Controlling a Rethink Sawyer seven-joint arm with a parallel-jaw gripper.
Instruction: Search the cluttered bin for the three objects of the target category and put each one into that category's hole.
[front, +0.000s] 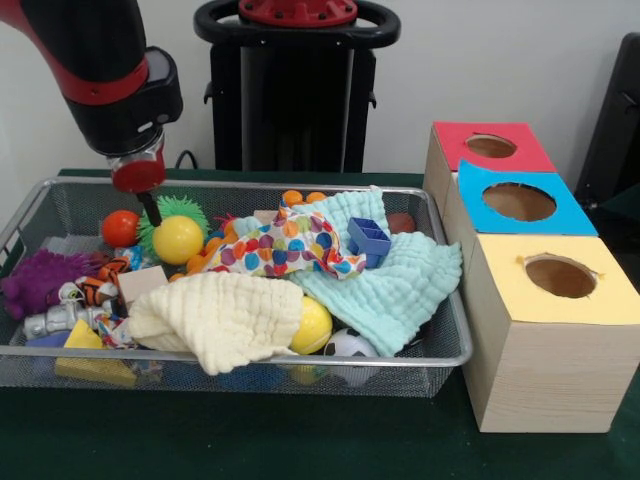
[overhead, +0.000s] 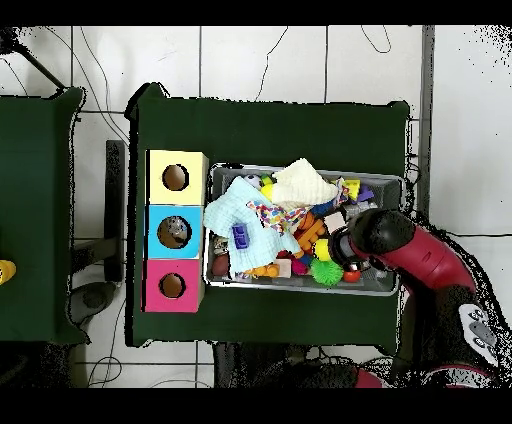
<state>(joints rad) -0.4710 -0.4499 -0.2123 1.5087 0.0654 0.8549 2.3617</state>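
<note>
End effector (front: 152, 212) down in wire bin (front: 250, 357), beside yellow ball (front: 178, 240) (opening impossible to tell)

Wire bin (front: 440, 352) of clutter beside three hole-topped boxes.
We see balls (yellow (front: 178, 240), orange (front: 119, 228)), a blue block (front: 368, 240) and cloths piled in it; red (front: 490, 146), blue (front: 520, 201) and yellow (front: 560, 277) holes stand alongside.

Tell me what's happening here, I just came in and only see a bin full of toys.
A red and black robot arm reaches down into the wire bin at one end, its tip right by a yellow ball and a green spiky ball. Cloths and toys fill the bin. Beside it stand three boxes with holes: red, blue and yellow.
</note>
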